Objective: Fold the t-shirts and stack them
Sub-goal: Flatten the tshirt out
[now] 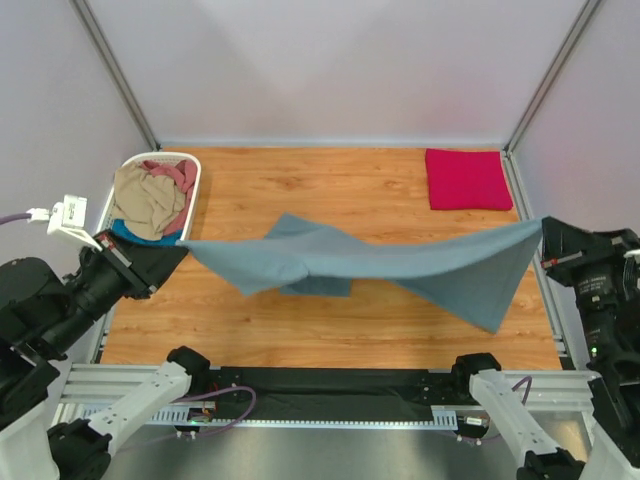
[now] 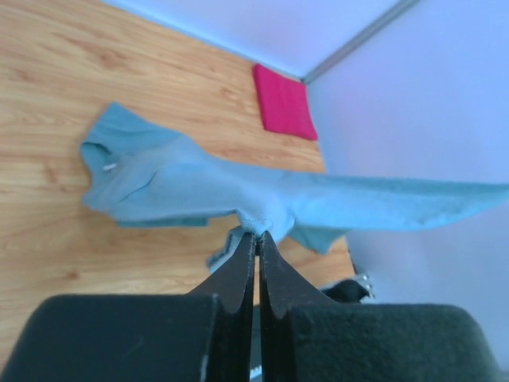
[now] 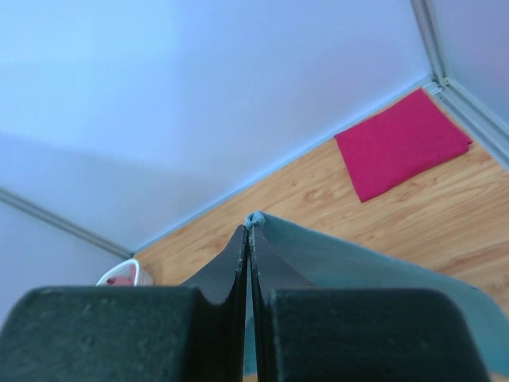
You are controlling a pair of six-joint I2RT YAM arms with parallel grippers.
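Pale walls [image 1: 330, 70] enclose a wooden table [image 1: 300, 180] in the top view. The grey shirt [image 1: 370, 262] hangs stretched above the table's middle, pulled out between the two arms. The left gripper [image 1: 170, 252] pinches its left end near the table's left edge, and the right gripper [image 1: 545, 235] pinches its right end near the right edge. The cloth sags and twists in the middle, and a loose corner hangs down on the right. A crimson shirt [image 1: 468, 180] lies folded flat in the far right corner, well apart from the grey one. A white basket [image 1: 160, 157] stands in the far left corner holding a tan shirt [image 1: 148, 200], a pink shirt [image 1: 180, 175] and a blue shirt [image 1: 125, 232].

Left wrist view: the left gripper [image 2: 258, 235] has its fingers pressed together on a bunched edge of the grey shirt [image 2: 199, 187], which spreads away over the table [image 2: 48, 64]. One part trails right, against the wall. The crimson shirt [image 2: 284, 101] lies beyond it by the far corner.

Right wrist view: the right gripper [image 3: 249, 227] is clamped on a small fold of the grey shirt [image 3: 342, 263], the cloth falling away to the lower right. The crimson shirt [image 3: 402, 143] lies flat on the table [image 3: 318, 191] near the corner post. A bit of the basket [image 3: 127, 274] shows at far left.
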